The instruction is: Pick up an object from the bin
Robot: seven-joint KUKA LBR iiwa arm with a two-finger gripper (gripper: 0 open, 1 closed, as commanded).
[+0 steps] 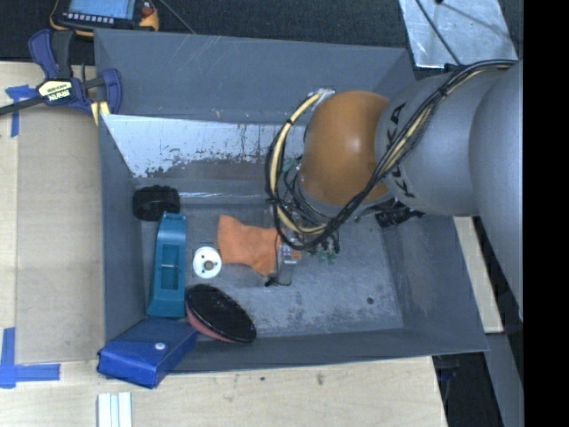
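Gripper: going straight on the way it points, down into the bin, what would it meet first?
Most likely the right edge of the orange cloth, lying mid-bin beneath the gripper. Depth is unclear, so it could instead land on the bare bin floor just beside it.

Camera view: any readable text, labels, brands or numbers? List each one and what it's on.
"KUKA": dark letters on the grey arm, partly crossed by cables, so read from the letters that show.
Screen of the handheld device outside the bin, top left: characters too small to read.
Blue tape dispenser, orange cloth, white ring in the bin: no lettering legible.
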